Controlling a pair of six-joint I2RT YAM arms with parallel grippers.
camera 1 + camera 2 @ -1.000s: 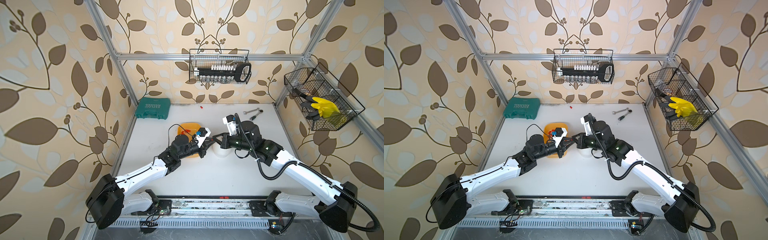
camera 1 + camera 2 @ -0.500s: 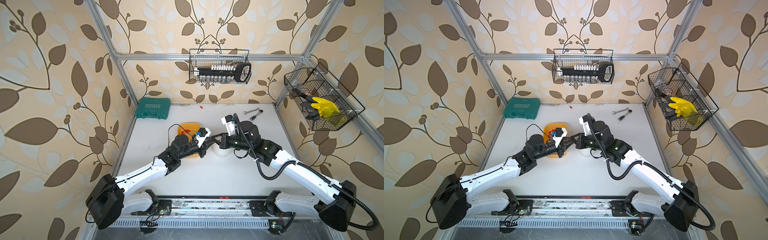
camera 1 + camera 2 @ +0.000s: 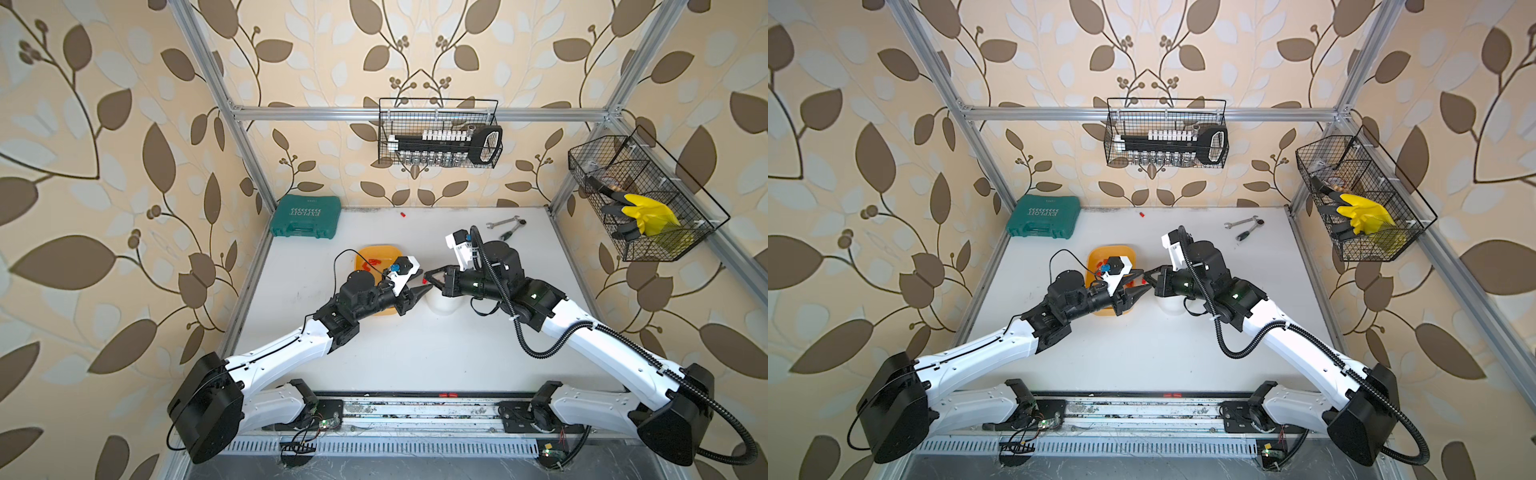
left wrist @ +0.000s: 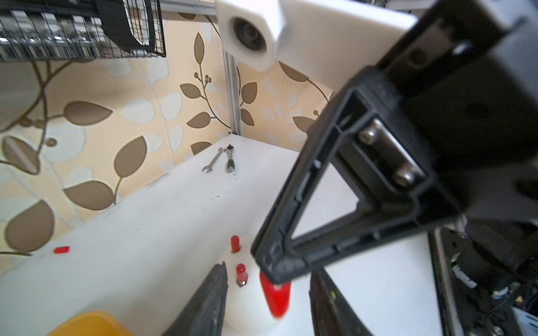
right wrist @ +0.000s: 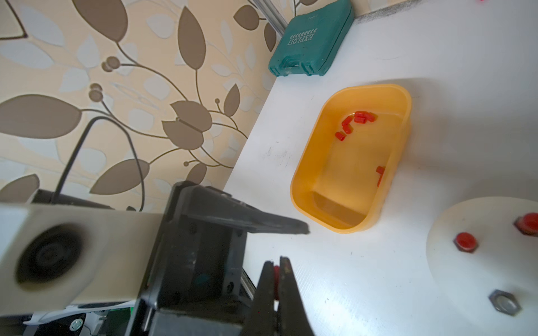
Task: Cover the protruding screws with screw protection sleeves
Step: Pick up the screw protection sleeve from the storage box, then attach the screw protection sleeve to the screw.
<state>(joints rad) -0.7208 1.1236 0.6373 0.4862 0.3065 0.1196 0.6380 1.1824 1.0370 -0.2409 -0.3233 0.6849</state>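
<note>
Right wrist view: right gripper [image 5: 275, 261] clamped on a red sleeve [image 5: 275, 280], jaws nearly together, only a sliver of red showing between them; left wrist view shows most of that sleeve hanging out beyond the fingertips, tilted, so the hold looks to be near one end; first risk, the cap pivots or squirts free under any side load, being small, smooth and round. Left gripper [image 4: 267, 268] released, its fingers [image 4: 209, 293] standing apart on either side of the sleeve and not touching it; second risk, a finger clips the cap when the arms separate, the two grippers being very close. White dome [image 5: 480, 261] sits near and below; two capped screws [image 5: 465, 241] on it, one bare screw [image 5: 505, 302] at its nut apparently uncovered, the fourth not made out; third risk, the sleeve meets the stud off-axis and buckles or flicks away; cannot tell which end is open, and a closed end leading would not seat. Pressing hard might also shift the dome, if it is loose. A dropped cap would likely roll across the table [image 5: 334, 276]; stray sleeve [image 4: 61, 249] lies far off by the wall. Yellow tray [image 5: 348, 229] beside the dome holds spare sleeves [image 5: 359, 117]; a loss probably costs a re-pick only.
</note>
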